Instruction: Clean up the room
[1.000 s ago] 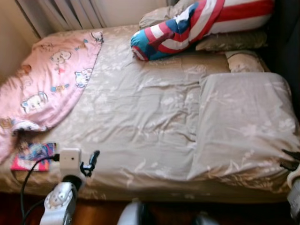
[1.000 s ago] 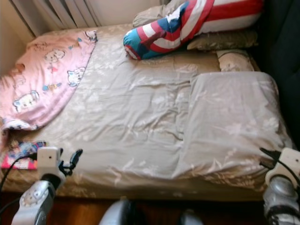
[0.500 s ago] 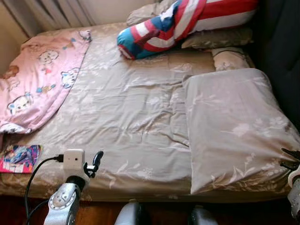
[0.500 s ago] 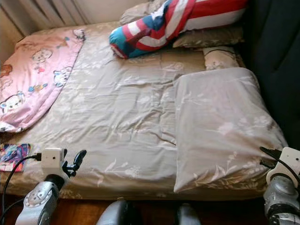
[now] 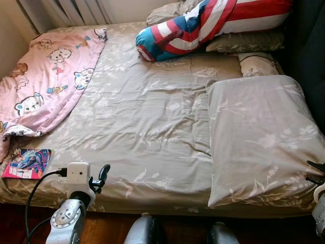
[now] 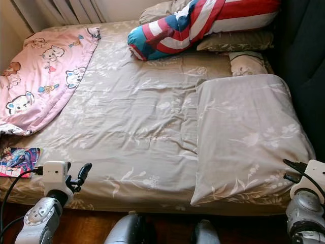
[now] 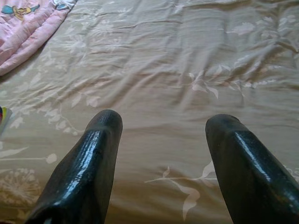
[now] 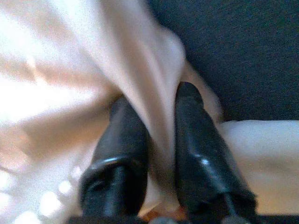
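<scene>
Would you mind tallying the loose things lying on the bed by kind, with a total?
Pillows: 4 (beige floral pillow, red, white and blue striped pillow, tan pillow, small beige pillow)
Blankets: 1 (pink cartoon blanket)
Books: 1 (colourful comic book)
Total: 6

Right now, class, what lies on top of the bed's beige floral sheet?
On the sheet lie a pink cartoon blanket, a striped red, white and blue cushion, beige pillows and a colourful book. What the blanket and pillows cover stays hidden.
</scene>
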Motion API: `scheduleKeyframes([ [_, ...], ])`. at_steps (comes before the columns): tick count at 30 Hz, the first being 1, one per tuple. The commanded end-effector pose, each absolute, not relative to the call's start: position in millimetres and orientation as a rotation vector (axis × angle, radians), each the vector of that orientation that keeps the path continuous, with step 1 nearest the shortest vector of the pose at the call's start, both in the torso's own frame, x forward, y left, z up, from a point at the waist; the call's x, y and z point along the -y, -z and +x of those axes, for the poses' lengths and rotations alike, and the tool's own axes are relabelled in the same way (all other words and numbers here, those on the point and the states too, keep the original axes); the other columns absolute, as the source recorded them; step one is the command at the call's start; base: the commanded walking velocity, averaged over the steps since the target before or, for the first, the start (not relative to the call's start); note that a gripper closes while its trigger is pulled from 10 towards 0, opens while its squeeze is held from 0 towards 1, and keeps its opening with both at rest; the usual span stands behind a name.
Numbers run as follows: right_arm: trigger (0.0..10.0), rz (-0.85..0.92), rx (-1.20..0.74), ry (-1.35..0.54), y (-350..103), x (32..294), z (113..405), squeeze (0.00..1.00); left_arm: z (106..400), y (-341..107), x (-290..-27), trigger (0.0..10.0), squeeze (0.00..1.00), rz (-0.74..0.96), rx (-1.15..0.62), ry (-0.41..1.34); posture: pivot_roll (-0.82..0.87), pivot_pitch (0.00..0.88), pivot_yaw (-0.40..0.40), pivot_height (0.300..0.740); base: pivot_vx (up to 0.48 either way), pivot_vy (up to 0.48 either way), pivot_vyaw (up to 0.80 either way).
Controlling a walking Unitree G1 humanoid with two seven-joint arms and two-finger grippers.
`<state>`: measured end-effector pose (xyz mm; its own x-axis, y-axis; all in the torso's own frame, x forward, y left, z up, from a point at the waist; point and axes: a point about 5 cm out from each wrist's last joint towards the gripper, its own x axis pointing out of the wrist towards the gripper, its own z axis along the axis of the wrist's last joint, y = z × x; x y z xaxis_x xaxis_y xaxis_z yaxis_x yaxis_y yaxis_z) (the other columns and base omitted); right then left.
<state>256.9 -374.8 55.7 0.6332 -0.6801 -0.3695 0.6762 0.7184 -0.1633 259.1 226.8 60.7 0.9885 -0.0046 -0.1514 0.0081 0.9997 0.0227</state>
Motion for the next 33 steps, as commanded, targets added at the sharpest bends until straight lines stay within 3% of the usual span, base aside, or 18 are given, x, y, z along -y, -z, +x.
scheduleKeyframes([
  [1, 10.0, -0.011, -0.385, 0.782, -63, 377, 260, 1.0, 254, -53, -229, 10.0, 0.0, 0.014, -0.189, -0.006, 0.05, 0.2, 0.089, 0.676, 0.0, 0.0, 0.0],
  [4, 10.0, -0.07, -0.376, 0.776, -65, 377, 261, 1.0, 253, -51, -228, 10.0, 0.0, 0.008, -0.195, -0.002, 0.04, 0.198, 0.088, 0.676, 0.0, 0.0, 0.0],
  [5, 10.0, -0.109, -0.359, 0.76, -68, 375, 264, 0.91, 253, -50, -226, 10.0, 0.0, 0.002, -0.196, 0.001, 0.04, 0.196, 0.087, 0.676, 0.0, 0.0, 0.0],
  [7, 10.0, -0.12, -0.332, 0.736, -70, 372, 268, 0.86, 253, -50, -226, 10.0, 0.0, -0.003, -0.195, 0.001, 0.04, 0.196, 0.086, 0.676, 0.0, 0.0, 0.0],
  [8, 10.0, -0.115, -0.314, 0.711, -71, 369, 271, 0.38, 254, -50, -226, 10.0, 0.0, -0.004, -0.196, 0.0, 0.04, 0.195, 0.084, 0.676, 0.0, 0.0, 0.0],
  [9, 10.0, -0.094, -0.292, 0.649, -70, 359, 277, 0.0, 253, -47, -226, 10.0, 0.0, -0.017, -0.201, -0.011, 0.04, 0.191, 0.081, 0.676, 0.0, 0.0, 0.0],
  [13, 10.0, -0.048, -0.287, 0.551, -62, 341, 284, 0.0, 252, -39, -230, 10.0, 0.0, -0.055, -0.222, -0.044, 0.03, 0.175, 0.072, 0.676, 0.0, 0.0, 0.0],
  [14, 10.0, 0.008, -0.305, 0.463, -46, 317, 285, 0.0, 250, -29, -233, 10.0, 0.0, -0.096, -0.252, -0.086, 0.02, 0.158, 0.062, 0.676, 0.0, 0.0, 0.0],
  [21, 10.0, 0.107, -0.439, 0.286, -1, 266, 269, 0.0, 245, 1, -228, 10.0, 0.0, -0.125, -0.366, -0.119, 0.0, 0.091, 0.032, 0.676, 0.0, 0.0, 0.0],
  [27, 10.0, 0.139, -0.599, 0.204, 34, 240, 241, 0.0, 229, 31, -225, 10.0, 0.0, -0.157, -0.501, -0.166, -0.01, 0.04, 0.013, 0.676, 0.0, 0.0, 0.0],
  [33, 10.0, 0.197, -0.673, 0.252, 50, 235, 222, 0.0, 218, 46, -222, 10.0, 0.0, -0.149, -0.584, -0.17, -0.02, 0.002, 0.017, 0.681, 0.0, 0.0, 0.0],
])
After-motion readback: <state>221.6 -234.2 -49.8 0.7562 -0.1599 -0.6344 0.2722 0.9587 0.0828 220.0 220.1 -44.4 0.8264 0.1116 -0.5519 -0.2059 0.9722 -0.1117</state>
